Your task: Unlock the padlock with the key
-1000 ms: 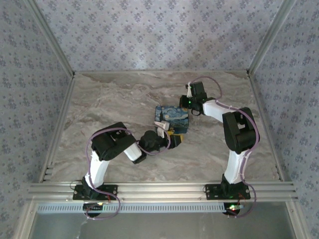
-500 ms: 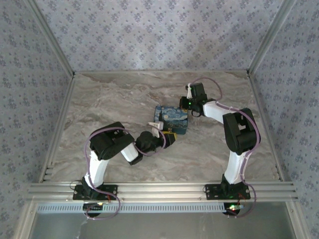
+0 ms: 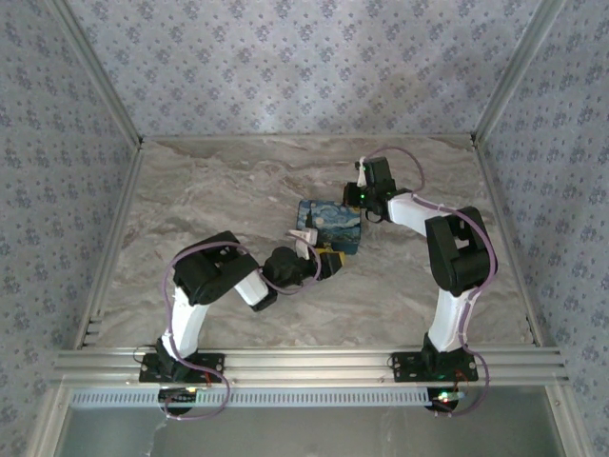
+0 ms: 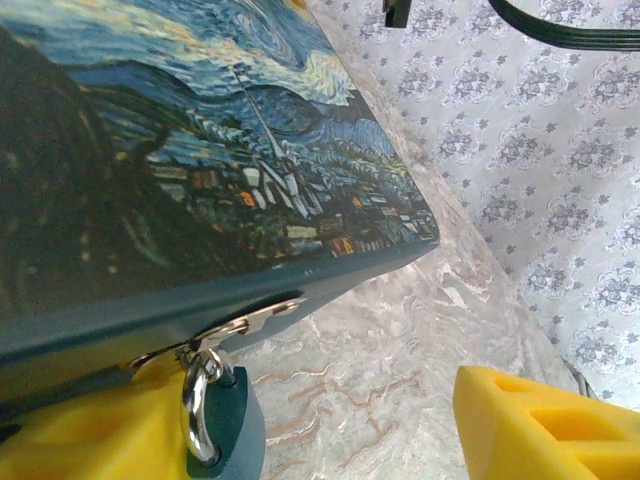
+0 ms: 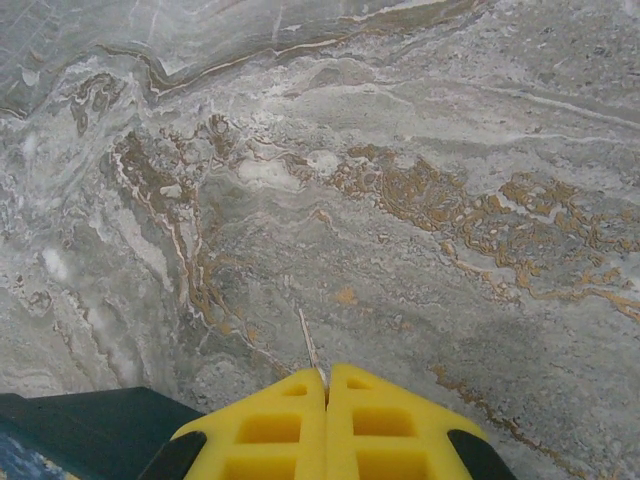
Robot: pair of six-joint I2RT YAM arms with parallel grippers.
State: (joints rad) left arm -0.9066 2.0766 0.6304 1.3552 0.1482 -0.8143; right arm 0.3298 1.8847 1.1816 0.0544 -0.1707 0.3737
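Observation:
A box painted with a starry night scene (image 3: 330,225) (image 4: 180,150) lies mid-table. From the metal hasp (image 4: 235,328) on its teal front edge hangs a teal padlock (image 4: 222,425) by its silver shackle. My left gripper (image 3: 322,260) (image 4: 330,425) is open at that edge. The padlock rests against its left yellow finger (image 4: 90,430), and the right finger (image 4: 540,425) stands well apart. My right gripper (image 3: 360,197) (image 5: 325,385) is behind the box, shut on the key (image 5: 310,348), whose thin blade sticks out between the pads. A corner of the box (image 5: 80,430) shows beside it.
The marble tabletop (image 3: 228,190) is bare around the box. Patterned walls (image 3: 285,67) and aluminium frame posts (image 3: 95,86) enclose it on three sides. The right arm's black cable (image 4: 560,30) hangs behind the box.
My left gripper shifted slightly left along the box's front edge, then back a little. The box turned very slightly. The right gripper stayed put.

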